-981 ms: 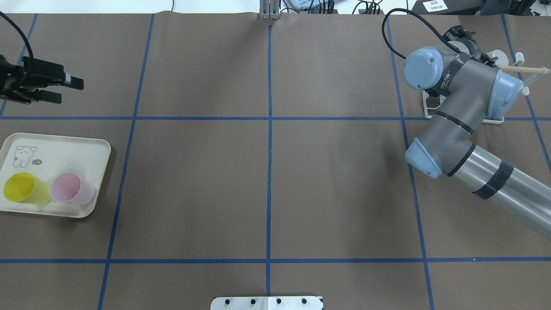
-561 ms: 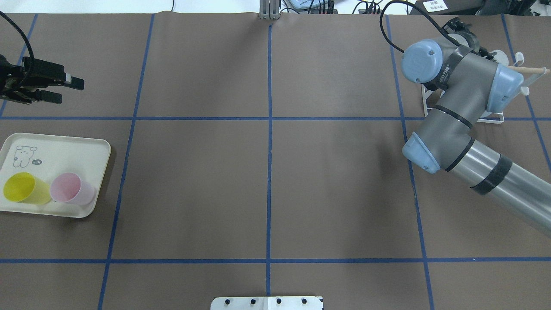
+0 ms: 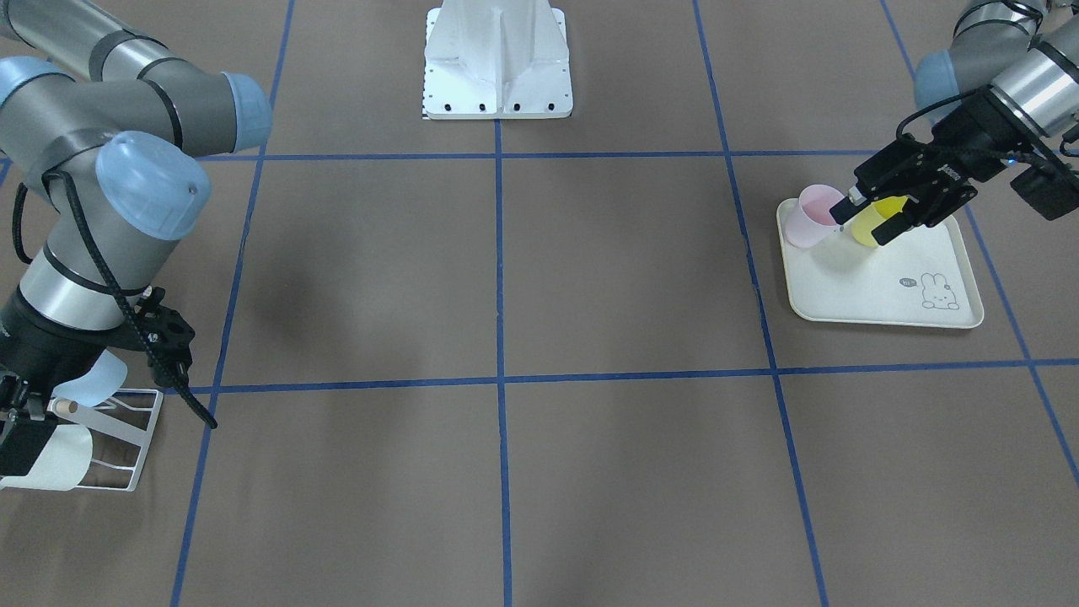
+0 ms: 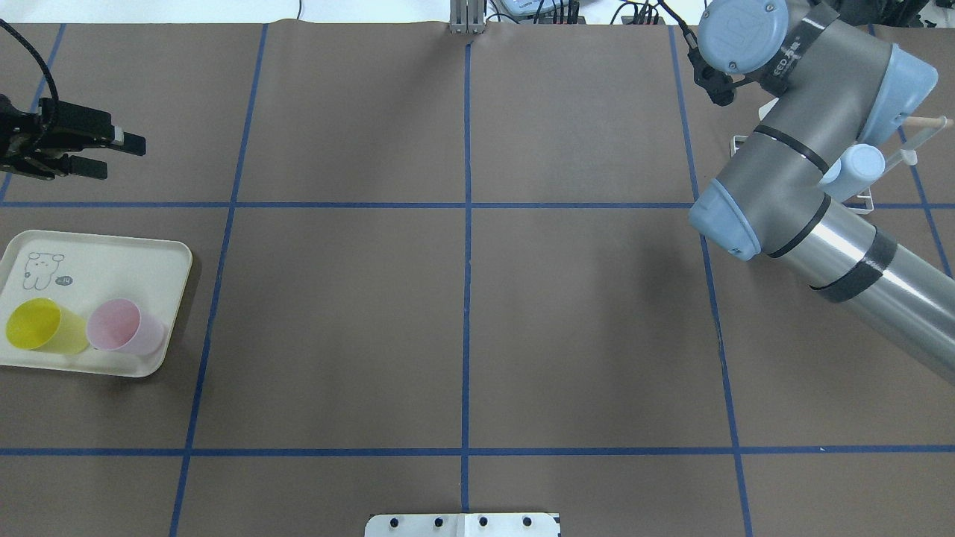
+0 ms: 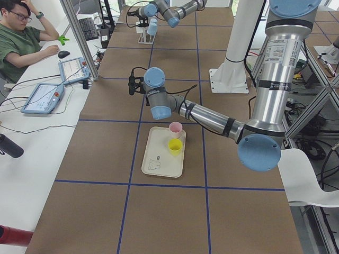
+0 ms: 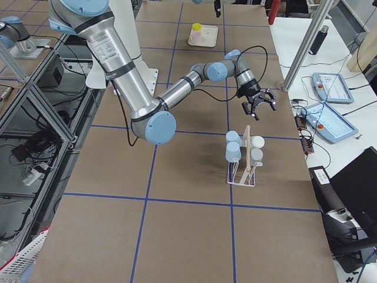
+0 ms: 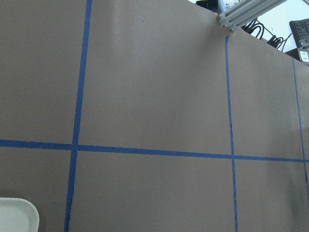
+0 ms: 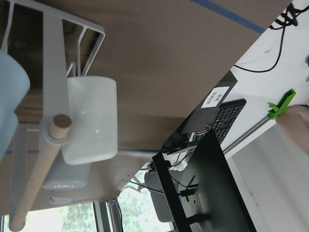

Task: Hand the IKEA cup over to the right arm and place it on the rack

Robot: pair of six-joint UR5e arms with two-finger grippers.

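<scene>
Counter (image 4: 336, 313) brown, gridded with blue tape. Left pincer (image 4: 118, 156) hovers high over it near the tray, apart from both tray cups, fingers spread, nothing between them. Cream tray (image 4: 112, 261) with a rabbit print lies flat at the robot's left end. On it a yellow cup (image 4: 33, 326) and a pink cup (image 4: 119, 326) stand upright, mouths up, just beside each other, along the tray edge closest to the robot. Rack (image 8: 50, 72), white wire with a wooden rod (image 4: 925, 119) across the top, sits at the counter's far right, largely hidden under the right arm in the overhead view. Four cups hang on its prongs: two pale blue cups (image 6: 232, 137) on the robot's side of the rod, two whitish cups (image 6: 257, 142) on the other. Right pincer (image 6: 258, 108) hangs in the air apart from the rack, touching no cup. Its fingers are spread. That arm's wrist camera sees the rod's end and one whitish cup from close by.
</scene>
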